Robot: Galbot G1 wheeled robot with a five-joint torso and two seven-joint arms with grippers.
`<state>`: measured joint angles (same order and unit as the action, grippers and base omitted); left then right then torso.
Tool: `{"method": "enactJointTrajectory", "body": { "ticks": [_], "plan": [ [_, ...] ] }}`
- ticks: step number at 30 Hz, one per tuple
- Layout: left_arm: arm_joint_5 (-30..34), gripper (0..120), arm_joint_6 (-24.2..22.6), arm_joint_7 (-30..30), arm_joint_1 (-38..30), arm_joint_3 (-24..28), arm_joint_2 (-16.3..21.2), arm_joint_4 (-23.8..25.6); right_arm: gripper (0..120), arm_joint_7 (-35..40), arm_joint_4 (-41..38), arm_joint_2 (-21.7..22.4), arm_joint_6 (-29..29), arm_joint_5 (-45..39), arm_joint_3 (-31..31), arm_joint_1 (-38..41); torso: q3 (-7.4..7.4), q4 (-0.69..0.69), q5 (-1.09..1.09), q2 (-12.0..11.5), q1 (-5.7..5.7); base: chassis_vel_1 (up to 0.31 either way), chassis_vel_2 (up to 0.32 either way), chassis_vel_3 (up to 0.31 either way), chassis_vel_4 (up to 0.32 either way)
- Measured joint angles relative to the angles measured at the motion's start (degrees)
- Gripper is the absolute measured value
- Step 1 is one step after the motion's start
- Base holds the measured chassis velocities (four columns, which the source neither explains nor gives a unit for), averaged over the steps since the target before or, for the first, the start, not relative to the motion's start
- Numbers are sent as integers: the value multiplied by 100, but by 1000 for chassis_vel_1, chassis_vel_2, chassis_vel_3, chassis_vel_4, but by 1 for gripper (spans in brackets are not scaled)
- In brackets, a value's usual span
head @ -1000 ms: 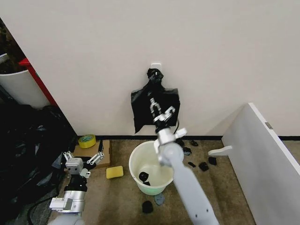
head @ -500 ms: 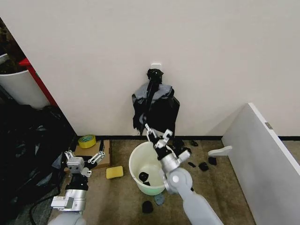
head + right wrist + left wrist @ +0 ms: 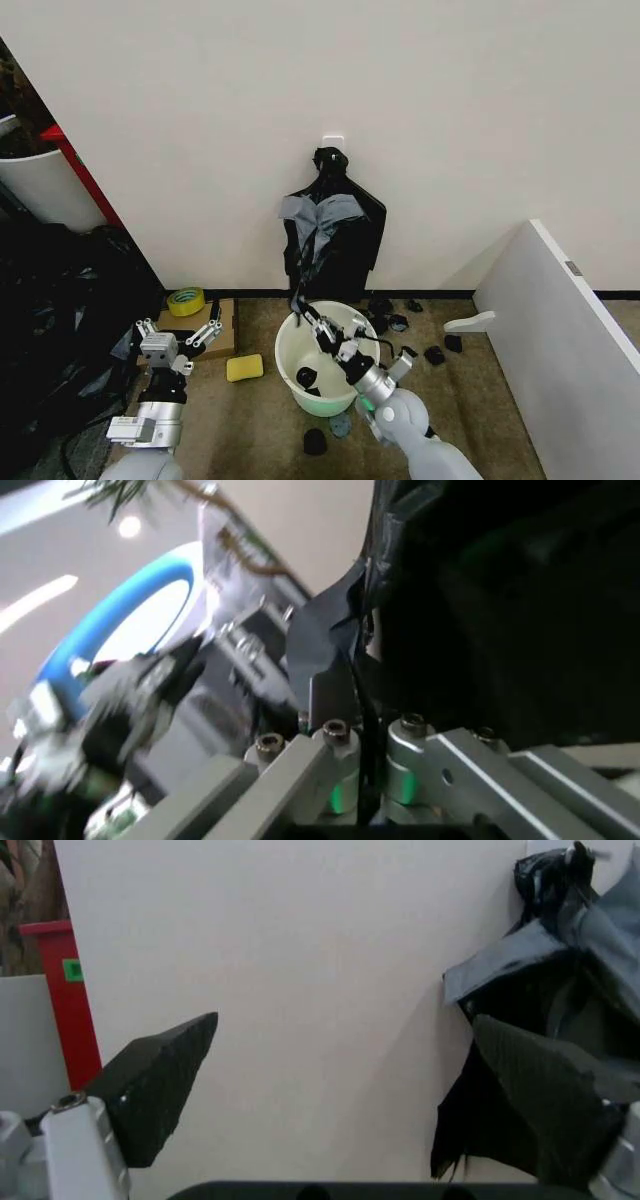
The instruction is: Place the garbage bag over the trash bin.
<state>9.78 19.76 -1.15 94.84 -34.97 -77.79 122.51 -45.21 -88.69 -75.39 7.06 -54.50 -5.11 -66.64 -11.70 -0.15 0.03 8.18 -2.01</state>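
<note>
Black and glossy, the garbage bag [image 3: 330,228] is hanging from a wall hook, draping down just behind the white trash bin [image 3: 288,362] on the floor. My right gripper [image 3: 309,318] is pinching the bag's lower edge above the bin's rim, jaws clamped on the plastic. My left gripper [image 3: 180,336] is waiting near the yellow sponge [image 3: 244,367], jaws spread wide.

One garbage bag [image 3: 335,235], one trash bin [image 3: 290,372], two claws.
</note>
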Motion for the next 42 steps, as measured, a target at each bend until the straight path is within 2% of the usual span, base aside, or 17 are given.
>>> {"method": "enactJointTrajectory", "body": {
  "ticks": [9,14,19,24,27,30,34,38,40,42],
  "plan": [
    [16,100,0,0,-10,-15,11,23,0,-1205,371,106,-47,742,-388,-107,0,0,1,0,0,0,0,0,0],
    [18,100,0,0,-11,-20,11,42,0,-1607,534,106,-43,1170,-559,-117,0,0,1,0,0,0,0,0,0],
    [19,100,0,-1,-7,-25,7,50,0,-1652,607,70,79,1370,-660,-91,0,0,0,0,0,0,0,0,0],
    [33,100,0,-2,-9,-37,9,50,0,-1307,530,-14,239,1211,-664,-58,0,1,0,-1,0,0,0,0,0],
    [83,100,-1,-4,-44,-68,27,36,12,-1012,390,-22,379,980,-604,-87,0,1,0,-1,0,0,0,0,0],
    [115,100,-4,-5,-87,-80,41,5,25,-1035,347,36,458,976,-609,-118,0,0,0,-1,0,0,0,0,0],
    [127,100,-9,-6,-126,-74,39,-31,36,-1012,346,77,591,1091,-683,-129,0,0,0,-1,0,0,0,0,0],
    [128,100,-13,-6,-168,-45,34,-85,53,-110,154,133,1002,1172,-655,-246,0,0,0,-1,0,0,0,0,0],
    [129,100,-14,-6,-176,-42,34,-96,56,165,74,149,1073,1231,-643,-297,0,0,1,-1,0,0,0,0,0],
    [133,100,-16,-6,-200,-39,38,-127,67,811,-194,204,1170,1333,-601,-446,0,0,0,-1,0,0,0,0,0]
  ]
}}
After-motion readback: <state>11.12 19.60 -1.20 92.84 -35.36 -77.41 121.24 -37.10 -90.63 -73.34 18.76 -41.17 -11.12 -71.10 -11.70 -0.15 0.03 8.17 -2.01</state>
